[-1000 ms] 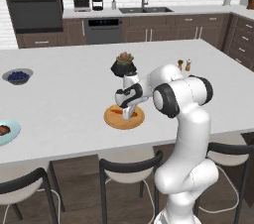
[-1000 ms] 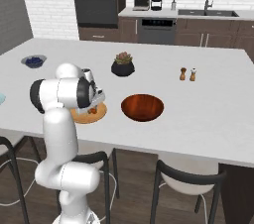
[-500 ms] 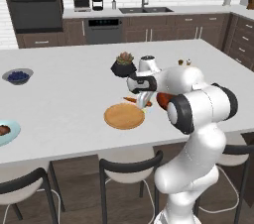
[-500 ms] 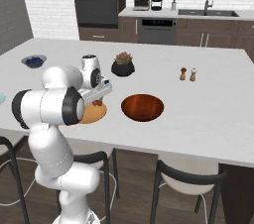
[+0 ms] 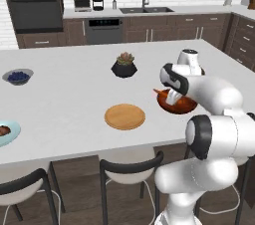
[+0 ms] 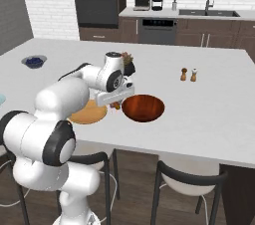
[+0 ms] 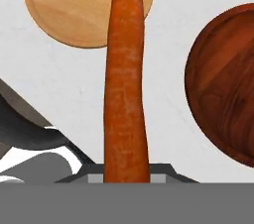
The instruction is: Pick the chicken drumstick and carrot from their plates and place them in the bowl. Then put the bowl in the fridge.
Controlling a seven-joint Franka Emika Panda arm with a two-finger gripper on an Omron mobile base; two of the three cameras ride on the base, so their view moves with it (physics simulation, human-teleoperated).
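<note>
Carrot point(image 7: 125, 79) in transit: the Panda's end effector point(image 6: 116, 103) pinches the orange stick by its thick end, tip jutting out over the table point(image 5: 64, 99) btwn the wooden plate point(image 5: 125, 116) and the reddish-brown bowl point(image 6: 143, 107). In the hand view the carrot sits just beside the bowl's rim, not yet over it. The wooden plate lies bare, so pick no. 1 looks done and its drop looks imminent. The bowl appears empty, though the arm hides part of it in the left base view. Approx. a quarter of the job is behind, by this read. The chicken drumstick point(image 5: 4, 130) waits on the pale blue plate point(image 5: 11, 134) at the table's far left edge, well apart from the bowl. Left to do: release carrot, fetch drumstick, carry bowl to fridge.
</note>
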